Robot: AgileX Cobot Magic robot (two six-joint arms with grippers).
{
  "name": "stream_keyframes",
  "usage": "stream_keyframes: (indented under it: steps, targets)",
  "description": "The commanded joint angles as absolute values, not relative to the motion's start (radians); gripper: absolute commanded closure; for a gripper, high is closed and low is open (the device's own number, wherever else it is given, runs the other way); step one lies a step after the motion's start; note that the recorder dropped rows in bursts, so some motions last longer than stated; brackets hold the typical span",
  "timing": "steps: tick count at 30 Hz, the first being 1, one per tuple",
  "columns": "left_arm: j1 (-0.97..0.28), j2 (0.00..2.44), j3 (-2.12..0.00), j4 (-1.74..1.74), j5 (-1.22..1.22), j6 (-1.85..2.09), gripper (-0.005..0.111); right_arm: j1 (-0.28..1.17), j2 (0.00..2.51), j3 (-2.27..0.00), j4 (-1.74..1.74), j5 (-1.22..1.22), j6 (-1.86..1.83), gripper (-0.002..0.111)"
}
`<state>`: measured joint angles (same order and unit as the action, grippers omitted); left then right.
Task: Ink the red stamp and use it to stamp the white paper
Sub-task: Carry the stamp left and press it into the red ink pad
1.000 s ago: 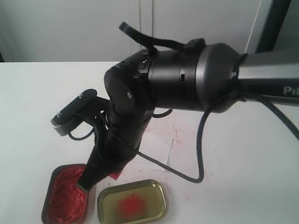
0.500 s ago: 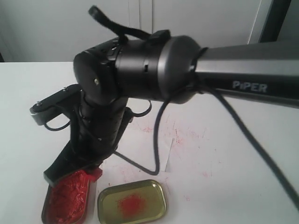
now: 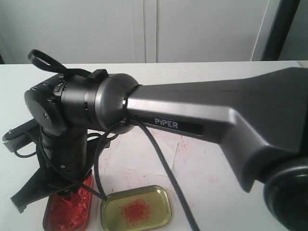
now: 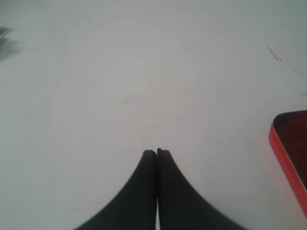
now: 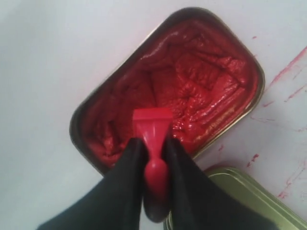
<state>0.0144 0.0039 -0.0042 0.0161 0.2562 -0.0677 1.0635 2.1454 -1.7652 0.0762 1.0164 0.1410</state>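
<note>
Red plastic stamp [image 5: 152,139], a square block with a knobbed handle, now sits over the ink paste, so this is the inking step.
Its handle is clamped between the black fingers of the right gripper [image 5: 153,144], base down over the middle of the oblong dark-rimmed tin of red paste [image 5: 76,129]. Whether the face is pressed in or just above the paste cannot be told. Over the last second the right arm swung leftward in the exterior view, carrying the stamp from the tin's edge beside the yellow-gold tray [image 3: 159,202] to the tin's centre. The small white paper [image 3: 149,154] lies just behind the tray and is not yet stamped by this load of ink. The left gripper [image 4: 157,153] hangs over bare white tabletop [image 4: 144,72], jaws pressed together on nothing.
</note>
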Motion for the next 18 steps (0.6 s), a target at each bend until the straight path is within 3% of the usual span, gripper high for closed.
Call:
stream_keyframes:
  steps: [1, 18]
  targets:
    - [0.016, 0.000, 0.000, 0.016, 0.256, -0.070, 0.107, 1.065, 2.186, -1.811, 0.067, 1.044, 0.186, 0.108]
    - [0.016, 0.000, 0.000, 0.016, 0.256, -0.070, 0.107, 1.081, 2.217, -1.826, -0.030, 0.988, 0.349, 0.108]
